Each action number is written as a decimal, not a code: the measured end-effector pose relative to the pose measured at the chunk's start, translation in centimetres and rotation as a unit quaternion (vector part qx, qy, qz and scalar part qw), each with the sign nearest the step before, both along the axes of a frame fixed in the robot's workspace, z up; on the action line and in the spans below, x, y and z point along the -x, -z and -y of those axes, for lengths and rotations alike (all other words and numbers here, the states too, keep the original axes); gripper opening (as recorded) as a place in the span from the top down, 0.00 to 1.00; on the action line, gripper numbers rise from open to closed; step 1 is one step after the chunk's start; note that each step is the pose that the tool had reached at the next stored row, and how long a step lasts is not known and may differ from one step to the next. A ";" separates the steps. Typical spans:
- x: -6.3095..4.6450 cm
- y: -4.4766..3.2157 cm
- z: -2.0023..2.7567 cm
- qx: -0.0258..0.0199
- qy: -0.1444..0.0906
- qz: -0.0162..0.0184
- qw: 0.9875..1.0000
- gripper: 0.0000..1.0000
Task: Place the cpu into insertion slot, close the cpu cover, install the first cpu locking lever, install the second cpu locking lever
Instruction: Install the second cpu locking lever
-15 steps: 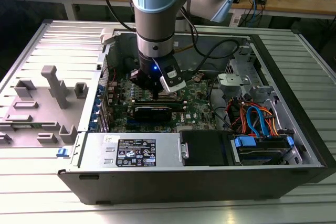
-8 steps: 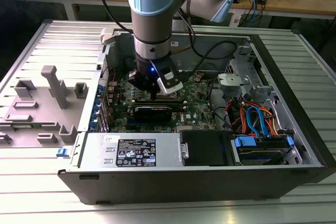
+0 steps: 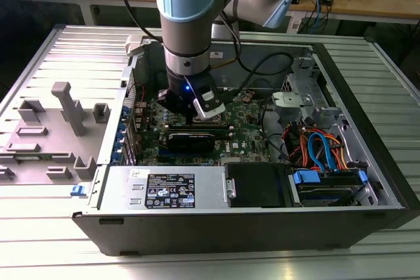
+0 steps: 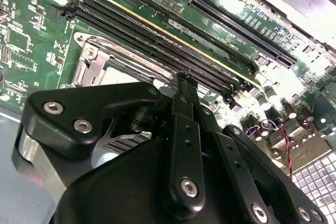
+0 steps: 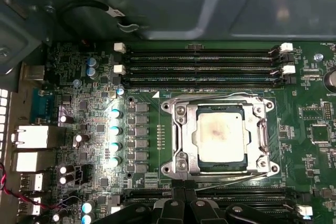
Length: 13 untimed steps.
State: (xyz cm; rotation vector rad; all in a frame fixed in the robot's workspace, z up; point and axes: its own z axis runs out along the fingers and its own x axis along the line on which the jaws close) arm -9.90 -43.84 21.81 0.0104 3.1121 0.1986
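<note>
In the first wrist view the cpu, a silvery-grey square with a faint stain, lies in the socket on the green motherboard. The cpu cover lies flat around it as a metal frame. Thin lever rods run along the socket's edges; whether they are latched I cannot tell. My gripper is beside the socket, over the nearby black memory slots, fingers together and holding nothing. In the second wrist view the gripper tapers to one narrow tip beside the cover. In the exterior view the gripper hangs low inside the case.
Long black memory slots flank the socket on two sides. A black card stands close to the gripper. The open computer case walls in the board, with a drive bay and bundled cables on the exterior view's right. A grey fixture sits outside.
</note>
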 end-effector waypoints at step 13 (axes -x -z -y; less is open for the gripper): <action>0.6 0.87 -0.01 -0.017 0.000 0.000 1.000 0.89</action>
